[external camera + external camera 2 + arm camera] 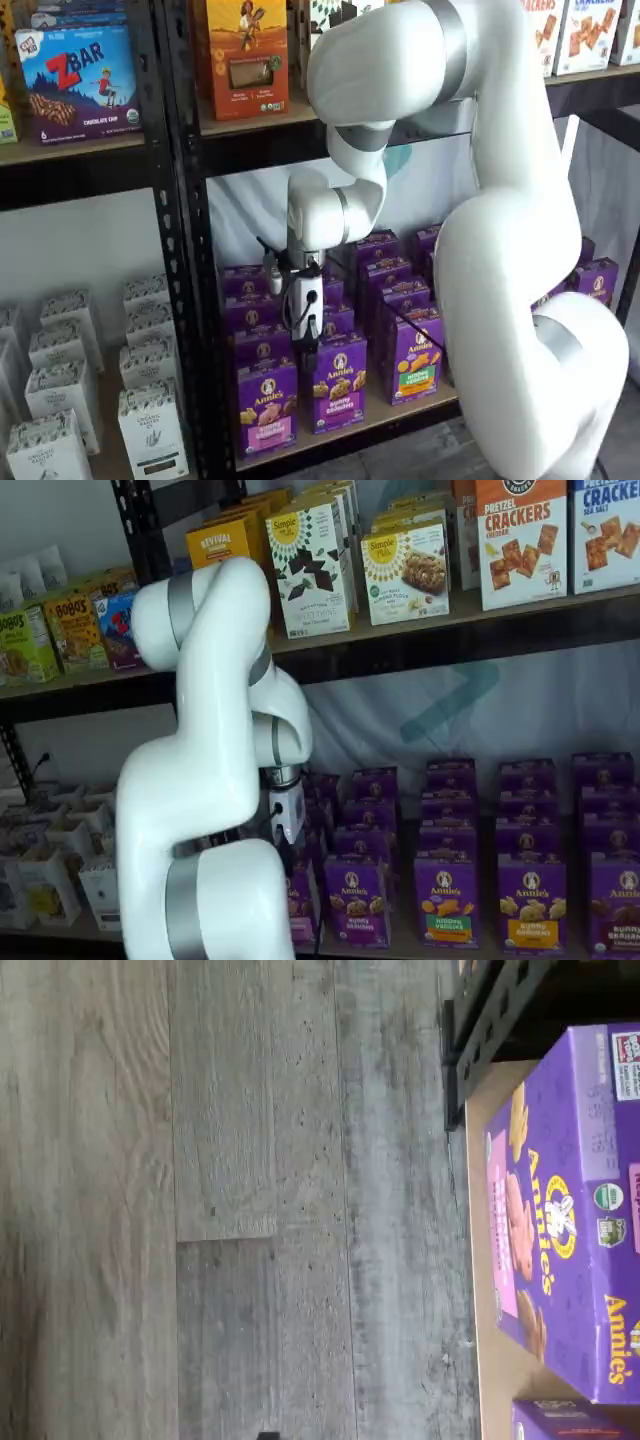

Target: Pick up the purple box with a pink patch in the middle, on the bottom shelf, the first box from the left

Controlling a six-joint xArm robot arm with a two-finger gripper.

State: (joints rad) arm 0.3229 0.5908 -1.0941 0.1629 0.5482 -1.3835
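Observation:
The purple box [267, 405] with a pink patch stands upright at the front left of the bottom shelf [395, 418], and the arm half hides it [303, 905]. The wrist view shows its front and top [560, 1210] on the tan shelf board [480, 1290], turned on its side. My gripper [309, 360] hangs from its white body just above and behind the box, between the first two columns. Its black fingers show side-on and hold nothing; the jaws are closed. No box is lifted.
A like purple box [338, 393] stands right beside the target, then one with a green patch [418, 355], with several rows behind. A black rack post [190, 300] borders the box's left side. White boxes [150, 420] fill the neighbouring rack. Grey plank floor [250, 1200] lies in front.

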